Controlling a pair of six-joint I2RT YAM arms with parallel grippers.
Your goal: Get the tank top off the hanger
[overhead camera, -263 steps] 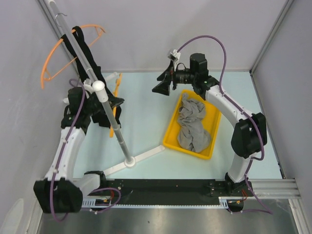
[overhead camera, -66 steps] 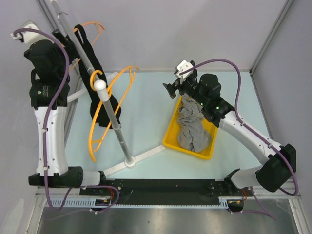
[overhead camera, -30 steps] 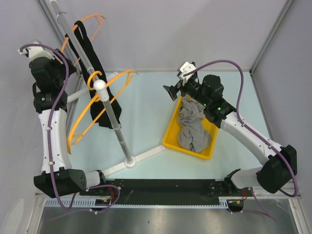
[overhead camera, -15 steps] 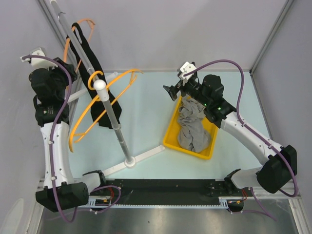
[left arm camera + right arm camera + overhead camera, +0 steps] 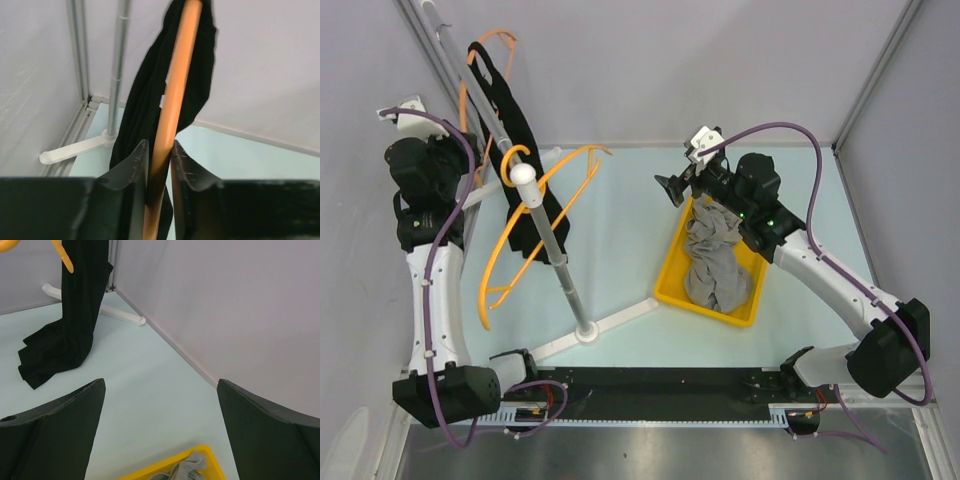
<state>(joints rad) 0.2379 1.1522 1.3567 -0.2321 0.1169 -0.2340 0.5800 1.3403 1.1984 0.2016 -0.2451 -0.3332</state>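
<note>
Tank top: the black tank top (image 5: 145, 100) is draped over an orange hanger (image 5: 172, 100) and hangs down beside the rack pole (image 5: 555, 250). Its folds lie just behind and above the left fingers (image 5: 132, 165).
Left gripper (image 5: 159, 150): clenched on the hanger's orange rod, one finger on each side. Whether it also pinches cloth is hard to tell.
Right gripper (image 5: 161, 382): fingers spread wide, holding nothing, above the far end of the yellow bin (image 5: 665, 270).
Around: a second orange hanger (image 5: 510, 235) hooks by the pole's white knob and crosses the tank top. A gray garment (image 5: 715, 260) fills the bin on the tabletop (image 5: 620, 230).

bright, even light; soft shadows; sharp focus
</note>
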